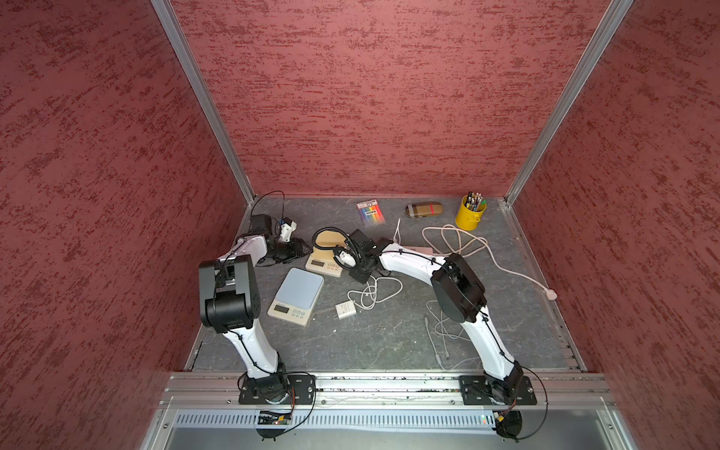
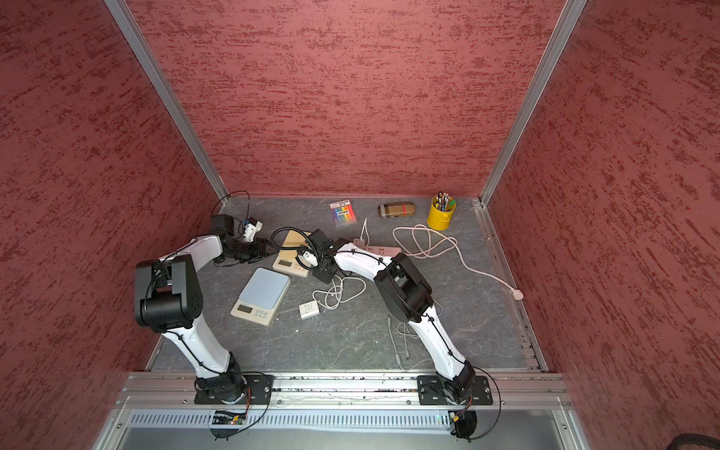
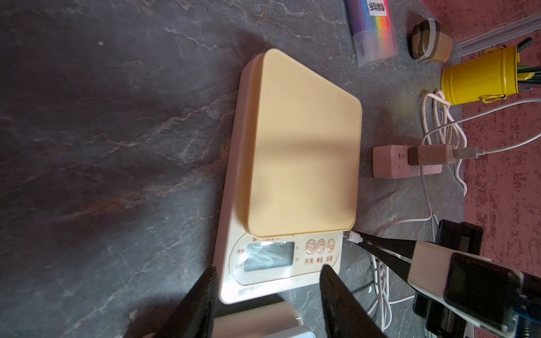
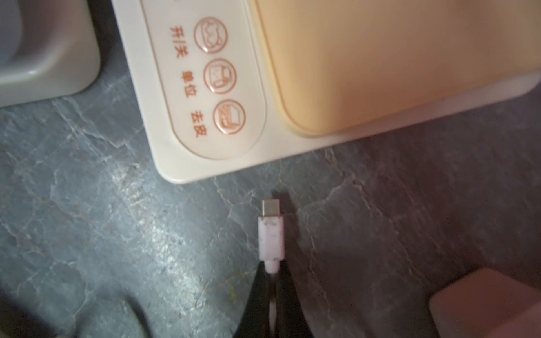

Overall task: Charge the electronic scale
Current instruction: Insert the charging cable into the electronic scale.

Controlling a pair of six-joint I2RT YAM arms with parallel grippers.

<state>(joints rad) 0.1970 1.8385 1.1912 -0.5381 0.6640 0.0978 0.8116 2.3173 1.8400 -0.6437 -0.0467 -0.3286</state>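
Note:
The electronic scale (image 1: 322,264) has a cream body, a yellow platform (image 3: 304,140) and a display (image 3: 269,256); it lies left of centre in both top views. My left gripper (image 3: 269,267) is open, with its fingers spread on either side of the scale's display end and nothing between them. My right gripper (image 4: 271,266) is shut on a white charging cable just behind its USB-C plug (image 4: 271,234). The plug's metal tip points at the scale's side near the buttons (image 4: 229,117), a short gap away from it. The plug (image 3: 353,236) also shows in the left wrist view.
A second scale with a blue top (image 1: 298,294) lies nearer the front. A loose white charger (image 1: 345,310) and coiled cable (image 1: 372,294) lie beside it. A pink power strip (image 3: 392,164) holds an adapter (image 3: 430,155). A yellow pen cup (image 1: 470,214), a marker pack (image 1: 371,212) and a case (image 1: 424,209) stand at the back.

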